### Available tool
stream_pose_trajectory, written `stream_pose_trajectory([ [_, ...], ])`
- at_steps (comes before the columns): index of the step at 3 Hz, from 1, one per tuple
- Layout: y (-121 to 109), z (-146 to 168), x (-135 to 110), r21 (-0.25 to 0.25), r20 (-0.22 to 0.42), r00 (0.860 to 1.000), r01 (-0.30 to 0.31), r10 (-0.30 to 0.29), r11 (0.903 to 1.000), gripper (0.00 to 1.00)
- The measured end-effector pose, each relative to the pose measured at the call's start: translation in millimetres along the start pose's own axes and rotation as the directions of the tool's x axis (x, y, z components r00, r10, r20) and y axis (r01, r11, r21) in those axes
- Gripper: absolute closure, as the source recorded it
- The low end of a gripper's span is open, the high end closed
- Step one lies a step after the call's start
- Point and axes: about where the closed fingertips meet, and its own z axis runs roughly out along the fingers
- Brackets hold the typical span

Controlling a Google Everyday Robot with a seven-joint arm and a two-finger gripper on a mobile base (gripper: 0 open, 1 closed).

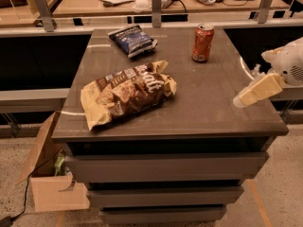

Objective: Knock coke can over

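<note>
The gripper (247, 96) is seen at the right edge of the frame, a little above mid-height. It is shown as a pale cream, elongated piece, slanted down and to the left, with its tip as the lowest and leftmost part. At its upper right it is joined to a rounded white wrist housing (289, 65), which is cut off by the right border of the frame.
</note>
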Motion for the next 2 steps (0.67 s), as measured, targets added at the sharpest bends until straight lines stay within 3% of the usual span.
stream_pose_trajectory([
  [1, -18.4, 17.9, 6.3, -0.017, 0.134, 0.988, -0.075, 0.077, 0.997, 0.0],
  [2, -31.3, 23.3, 11.4, -0.005, 0.225, 0.968, -0.11, 0.109, 0.9939, 0.0],
])
